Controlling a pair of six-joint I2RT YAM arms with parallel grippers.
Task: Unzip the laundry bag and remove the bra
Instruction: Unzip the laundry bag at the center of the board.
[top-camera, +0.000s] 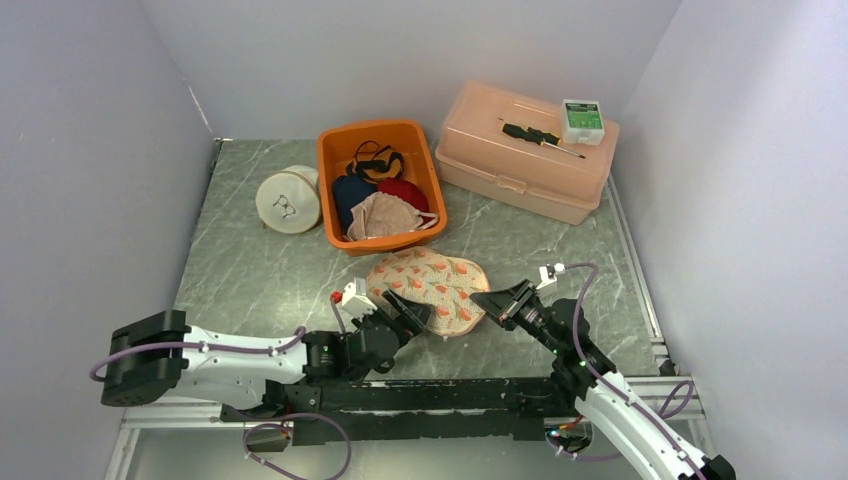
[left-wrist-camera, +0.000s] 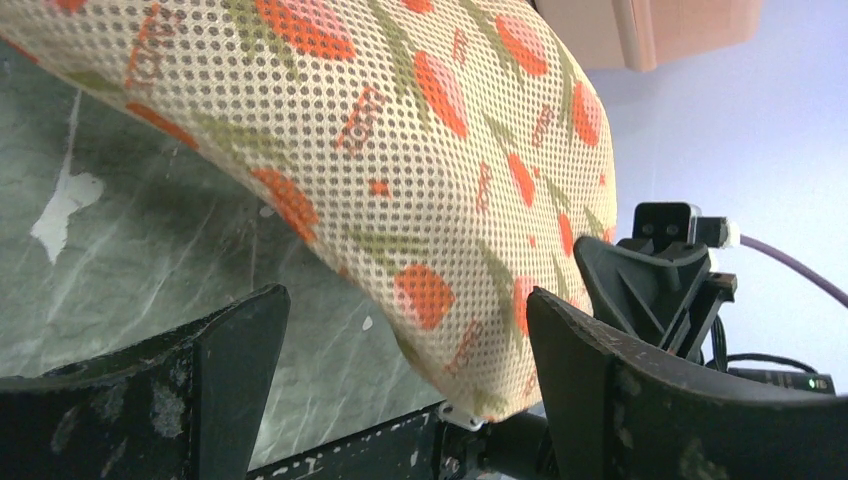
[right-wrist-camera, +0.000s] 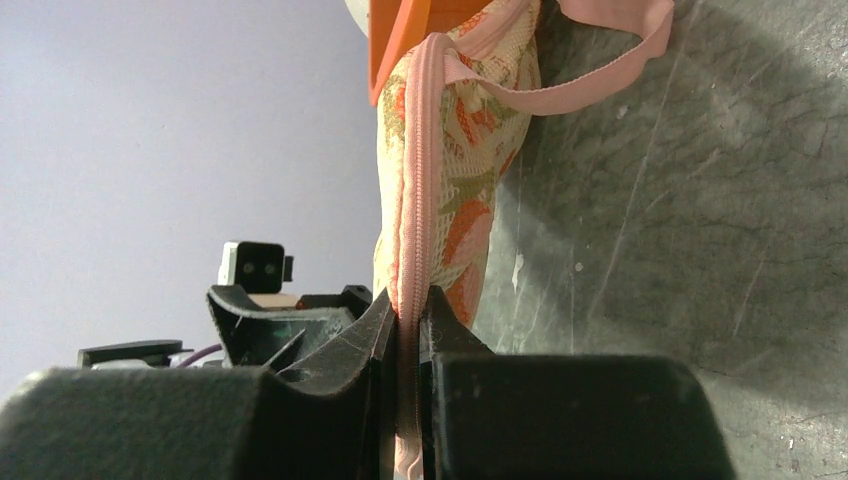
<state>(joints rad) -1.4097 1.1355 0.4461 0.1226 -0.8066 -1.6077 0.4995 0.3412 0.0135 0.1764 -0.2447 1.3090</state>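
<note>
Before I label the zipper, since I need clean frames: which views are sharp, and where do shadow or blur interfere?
Top external: evenly lit, sharp, soft shadow under the laundry bag. Left wrist: the bag crisp, left gripper dark in the foreground, bag shading the table. Right wrist: zipper clear, right gripper black and soft up close.

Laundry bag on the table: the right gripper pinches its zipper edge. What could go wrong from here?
The right gripper is shut on the zipper tape, not clearly on a pull tab; pulling may drag the whole laundry bag instead of unzipping it.
The left gripper is open around the bag's edge, so nothing anchors it yet.
</note>
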